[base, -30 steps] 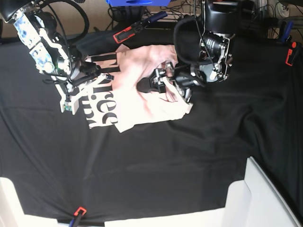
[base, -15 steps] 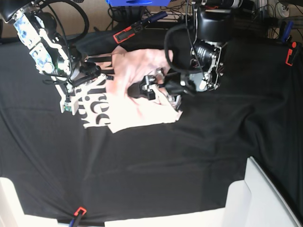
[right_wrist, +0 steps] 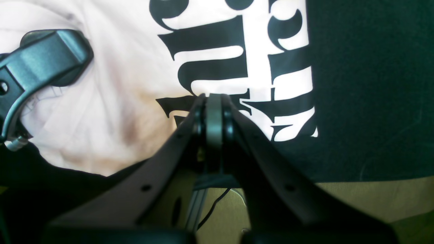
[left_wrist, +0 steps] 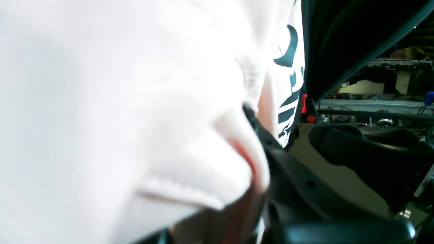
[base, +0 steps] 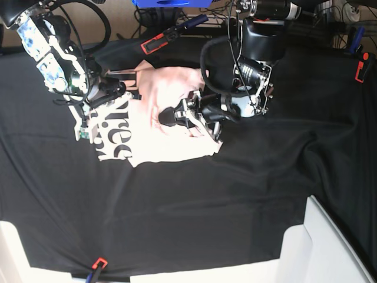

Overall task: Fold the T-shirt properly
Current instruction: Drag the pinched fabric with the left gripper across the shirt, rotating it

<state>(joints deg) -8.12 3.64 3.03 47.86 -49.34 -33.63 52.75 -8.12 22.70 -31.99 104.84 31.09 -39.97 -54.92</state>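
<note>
Since the earlier base frames, the T-shirt [base: 159, 127] has been dragged leftward across the tabletop [base: 235, 194], and the left hand [base: 171, 116] has been carried left with it, its arm now leaning further over the cloth. The T-shirt is seen lying bunched in the far-left part of the black-covered tabletop, pale pink with black lettering exposed along its left edge and its plain side turned up on the right. The right hand [base: 109, 94], at the left of the base view, is shown with its fingers pressed fully together; in the right wrist view the right hand [right_wrist: 214, 101] has its tips at the edge of the lettered cloth, and nothing appears to be pinched between them. The left hand is seen low on the middle of the T-shirt in the base view, with wrinkled cloth gathered around its fingers. In the left wrist view the frame is mostly filled by blurred pale fabric of the T-shirt [left_wrist: 118, 118], lying against one dark finger [left_wrist: 291, 183]; the jaws look partly closed, but whether cloth is truly gripped cannot be told. A white bin [base: 324, 247] is seen at the near right corner, well apart from the T-shirt.
</note>
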